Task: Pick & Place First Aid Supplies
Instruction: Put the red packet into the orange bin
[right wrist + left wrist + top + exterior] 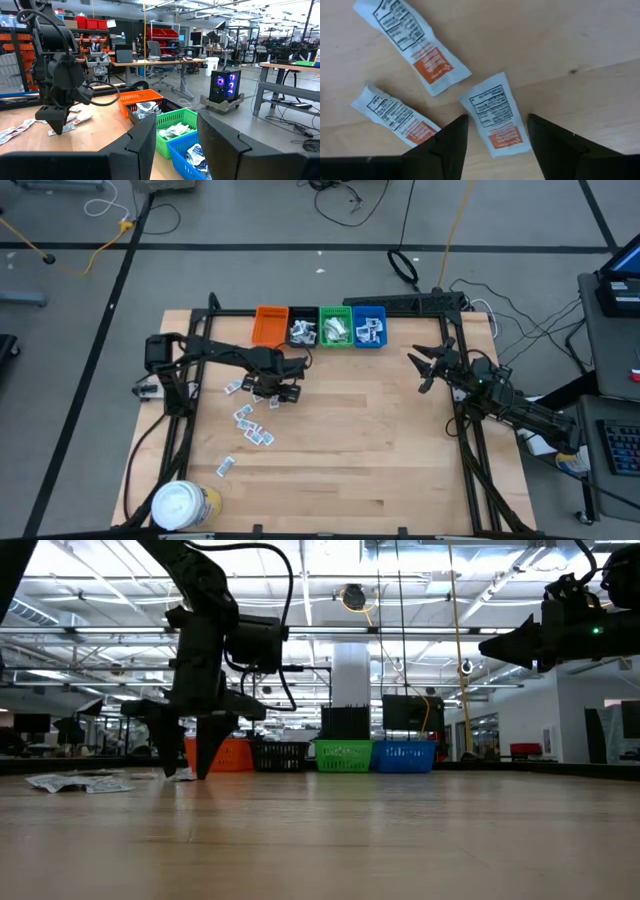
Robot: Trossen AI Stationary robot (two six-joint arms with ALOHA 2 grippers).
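the wooden table (380,440) carries four bins (320,327) along its far edge. the right gripper (428,367) hangs spread and empty at the right. the left gripper (495,134), spread, straddles one packet (496,116) at the left, among loose packets (252,425). it is probably light, limp and slippery; pinch its long edges, low against the wood.

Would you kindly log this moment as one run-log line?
left gripper: open, straddling packet on table | right gripper: open, empty, raised near blue bin | orange bin: empty
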